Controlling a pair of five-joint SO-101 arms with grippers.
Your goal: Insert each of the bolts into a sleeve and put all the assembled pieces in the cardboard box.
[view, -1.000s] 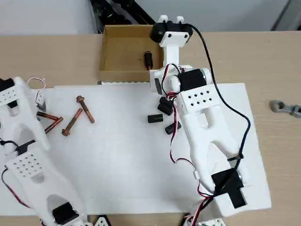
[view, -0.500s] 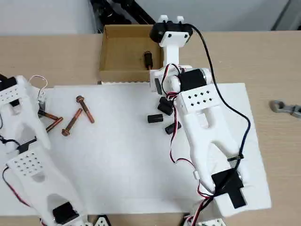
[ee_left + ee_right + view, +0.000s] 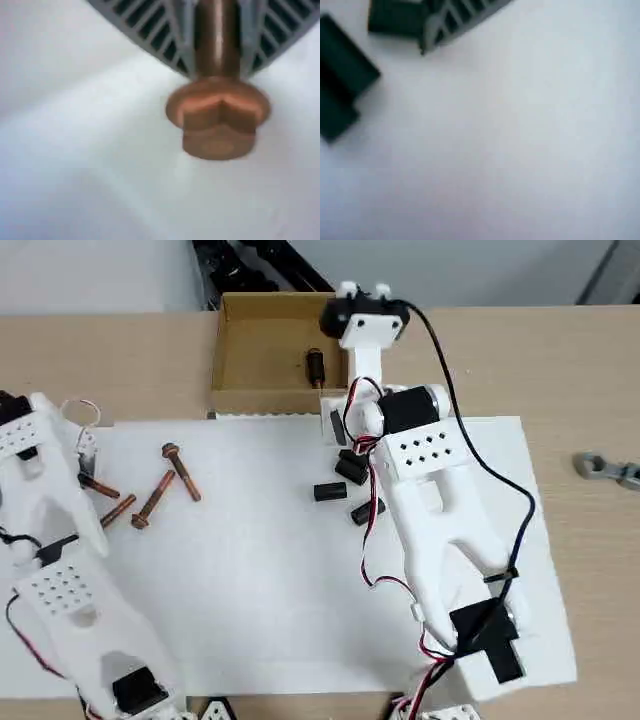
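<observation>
My left gripper at the mat's left edge is shut on a copper bolt; the left wrist view has its shank between grey fingers and its hex head sticking out. Three more bolts lie loose on the white mat nearby. Just below the cardboard box, my right gripper holds nothing. Four black sleeves lie close beside it on the mat. One assembled piece lies inside the box.
The white mat covers most of the wooden table, bare across its middle and front. A metal tool lies on the wood at far right. Dark equipment stands behind the box.
My left gripper has shifted slightly toward the far side with the bolt, drawing it away from the loose bolt beside it. The right arm has turned only a little.
</observation>
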